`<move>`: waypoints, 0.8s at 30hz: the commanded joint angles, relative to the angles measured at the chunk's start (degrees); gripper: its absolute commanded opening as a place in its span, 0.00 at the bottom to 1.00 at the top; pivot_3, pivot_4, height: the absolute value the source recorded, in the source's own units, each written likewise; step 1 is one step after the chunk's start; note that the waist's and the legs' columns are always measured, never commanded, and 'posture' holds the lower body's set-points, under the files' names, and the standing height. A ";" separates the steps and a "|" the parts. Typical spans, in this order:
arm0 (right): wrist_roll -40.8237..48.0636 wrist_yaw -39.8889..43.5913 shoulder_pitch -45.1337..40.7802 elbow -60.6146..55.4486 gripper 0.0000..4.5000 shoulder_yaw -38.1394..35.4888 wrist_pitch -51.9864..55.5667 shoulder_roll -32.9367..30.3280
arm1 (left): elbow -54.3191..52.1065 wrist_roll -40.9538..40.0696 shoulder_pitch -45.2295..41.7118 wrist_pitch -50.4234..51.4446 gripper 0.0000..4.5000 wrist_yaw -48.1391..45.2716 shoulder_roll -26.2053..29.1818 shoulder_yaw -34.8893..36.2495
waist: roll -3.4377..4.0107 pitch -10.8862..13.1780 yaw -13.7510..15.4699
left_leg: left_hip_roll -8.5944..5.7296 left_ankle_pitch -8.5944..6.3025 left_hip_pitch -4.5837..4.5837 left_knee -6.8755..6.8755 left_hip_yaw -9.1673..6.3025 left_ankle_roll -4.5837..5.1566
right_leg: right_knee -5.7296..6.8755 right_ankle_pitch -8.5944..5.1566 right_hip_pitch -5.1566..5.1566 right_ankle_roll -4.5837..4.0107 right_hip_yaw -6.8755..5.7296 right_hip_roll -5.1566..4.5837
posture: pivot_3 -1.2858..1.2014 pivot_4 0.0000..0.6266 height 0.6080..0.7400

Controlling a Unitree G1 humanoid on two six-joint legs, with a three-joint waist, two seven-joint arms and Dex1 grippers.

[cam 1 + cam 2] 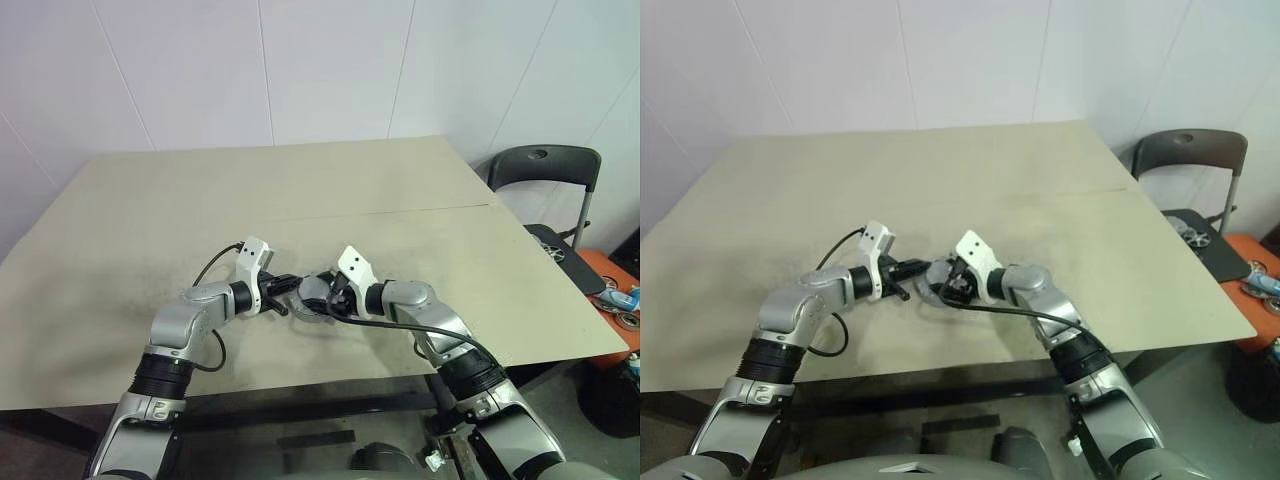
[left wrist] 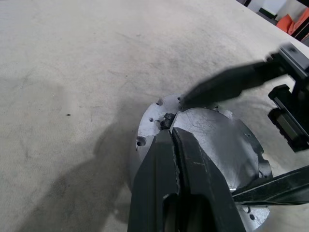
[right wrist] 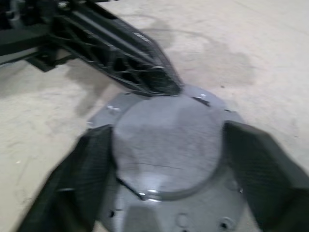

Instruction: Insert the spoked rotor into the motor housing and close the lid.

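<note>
The lid (image 3: 169,154), a grey metal disc with a raised centre and a holed rim, lies flat near the table's front middle (image 1: 312,297). Whatever is beneath it, including the motor housing, is covered, and the spoked rotor is hidden. My left gripper (image 2: 170,133) is shut, its joined tips resting on the lid's edge from the left. My right gripper (image 3: 169,130) stands open from the right, one finger on each side of the lid and not pinching it. The left gripper's dark fingers (image 3: 125,58) also show in the right wrist view, reaching onto the lid's far rim.
The beige table (image 1: 300,200) has a seam running across its right half. A black folding chair (image 1: 545,165) stands off the right edge, with orange and blue items (image 1: 615,290) beyond it. A white wall rises behind the table.
</note>
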 commanded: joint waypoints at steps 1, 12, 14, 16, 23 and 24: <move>2.91 2.37 2.42 0.23 0.99 -0.07 10.35 -0.31 | 0.27 0.13 0.88 2.71 0.00 -2.85 -0.71 -4.78 | -0.01 0.00 0.09 | -0.01 -0.03 -0.01 0.00 0.00 0.05 | 0.00 -0.02 0.00 0.04 0.00 -0.01 | 0.52 0.00 1.00; 3.11 1.81 -0.40 -5.93 0.99 -2.96 10.78 -1.97 | 3.02 1.47 -0.86 1.78 0.00 -3.65 -1.23 -4.36 | -0.01 0.08 0.32 | -0.20 -0.24 -0.15 0.01 0.01 0.38 | -0.20 -0.04 0.03 0.06 -0.01 -0.18 | 0.52 0.00 1.00; 3.26 2.11 -0.91 -8.24 0.99 -3.17 11.19 -2.52 | 3.27 1.78 -0.93 1.66 0.00 -3.68 -1.44 -4.39 | 0.00 0.14 0.44 | -0.24 -0.24 -0.16 0.02 0.01 0.38 | -0.20 -0.07 0.02 0.12 -0.01 -0.23 | 0.52 0.00 1.00; 5.74 2.75 -1.70 -11.78 0.99 -4.91 13.71 -2.63 | 3.26 1.98 -0.93 1.63 0.00 -3.72 -1.60 -4.46 | 0.00 0.20 0.79 | -0.27 -0.24 -0.21 0.02 0.01 0.39 | -0.21 -0.05 -0.01 0.12 -0.02 -0.28 | 0.52 0.00 1.00; 8.84 1.72 -5.51 -15.54 0.99 -10.01 17.14 -4.66 | 3.94 2.31 -1.51 1.54 0.00 -3.63 -2.06 -4.30 | -0.01 0.22 1.58 | -0.36 -0.25 -1.06 0.14 0.02 0.46 | -0.11 0.14 -0.78 0.22 -0.02 -0.25 | 0.52 0.00 1.00; 9.10 1.38 -5.86 -15.47 0.99 -10.57 17.52 -4.77 | 4.04 2.31 -1.55 1.49 0.00 -3.63 -2.08 -4.28 | -0.04 0.22 1.54 | -0.37 -0.26 -1.06 0.14 0.02 0.48 | -0.11 0.14 -0.78 0.22 -0.03 -0.26 | 0.52 0.00 1.00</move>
